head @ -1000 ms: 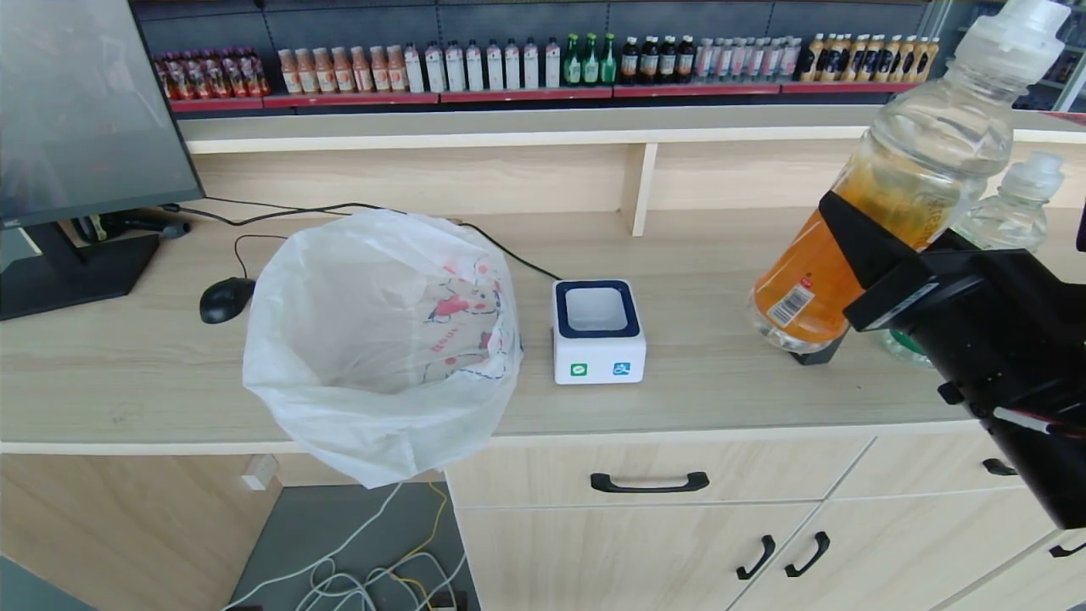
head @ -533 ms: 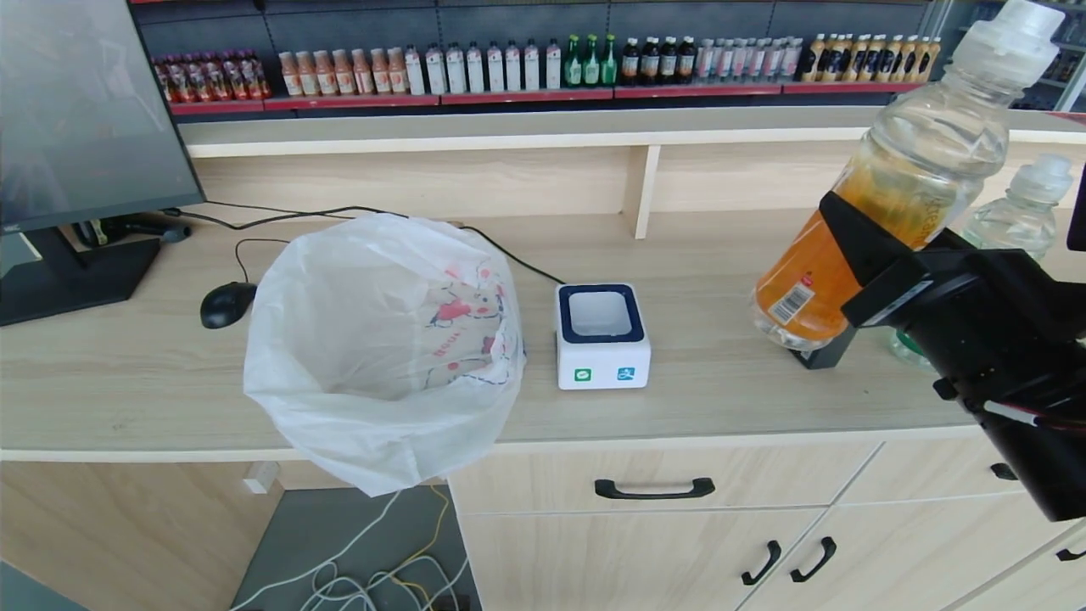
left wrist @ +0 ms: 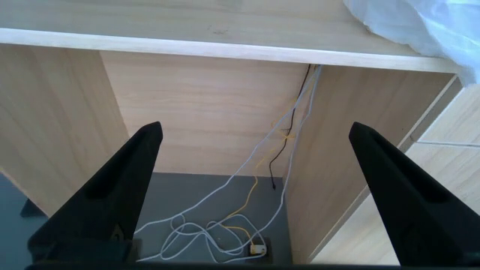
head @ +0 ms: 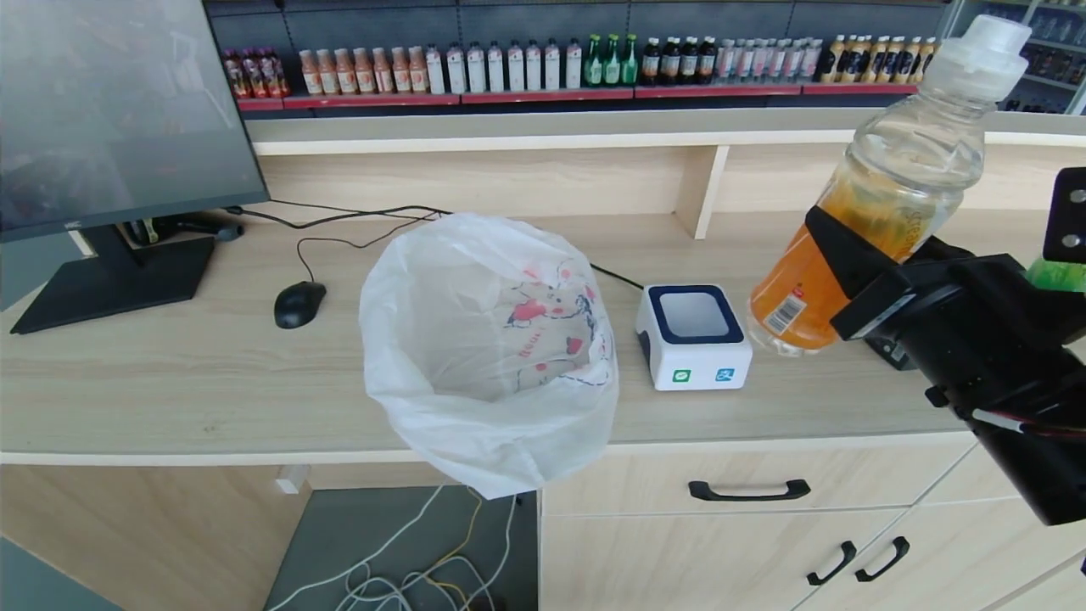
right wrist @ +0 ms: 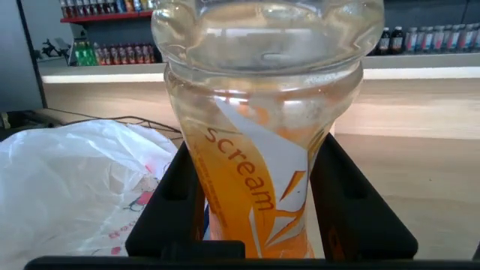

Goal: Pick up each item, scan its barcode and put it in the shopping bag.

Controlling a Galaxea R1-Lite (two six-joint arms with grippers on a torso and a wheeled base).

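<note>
Bottle (head: pixel 892 174) moved nearer scanner (head: pixel 693 335), cap tilted up-right, right pincer (head: pixel 844 280) clamped on it, left pincer (left wrist: pixel 255 133) apart

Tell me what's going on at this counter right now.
The robot's right gripper is clamped on an orange drink bottle, held tilted in the air with its base just beside the scanner on the counter. The shopping bag stands open on the scanner's other side. The left gripper hangs open below the counter edge, holding nothing.
</note>
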